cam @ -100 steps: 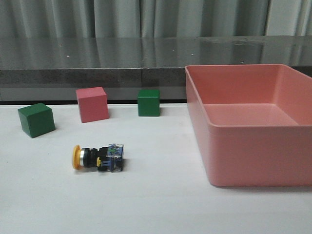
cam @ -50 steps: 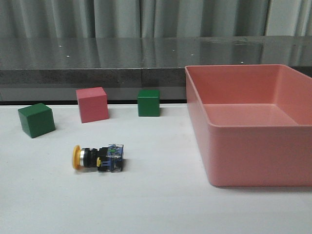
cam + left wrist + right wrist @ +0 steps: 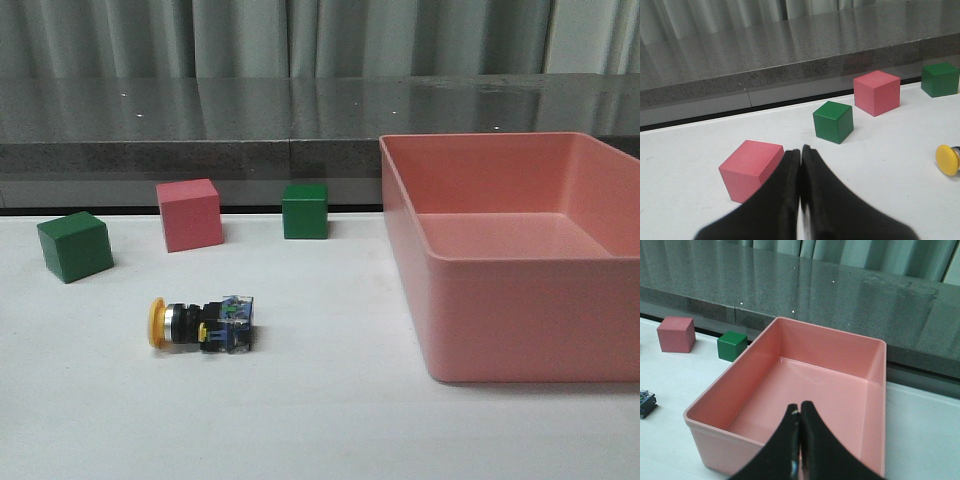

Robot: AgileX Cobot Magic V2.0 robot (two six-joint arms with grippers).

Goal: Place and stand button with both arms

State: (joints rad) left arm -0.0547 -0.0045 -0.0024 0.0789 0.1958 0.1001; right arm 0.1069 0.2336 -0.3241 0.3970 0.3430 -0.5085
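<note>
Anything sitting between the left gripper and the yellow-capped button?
Nothing visible does. From the shut left gripper, bare white table leads to the yellow-capped push-button lying on its side; the nearest pink cube lies off that path.

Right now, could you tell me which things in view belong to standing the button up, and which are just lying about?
For the job:
- button, lying on its side
- left end effector, shut
- right end effector, shut

Just lying about:
- pink bin
- pink cube
- two green cubes
- second pink cube

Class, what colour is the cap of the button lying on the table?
Yellow; the button shows best in the front view.
</note>
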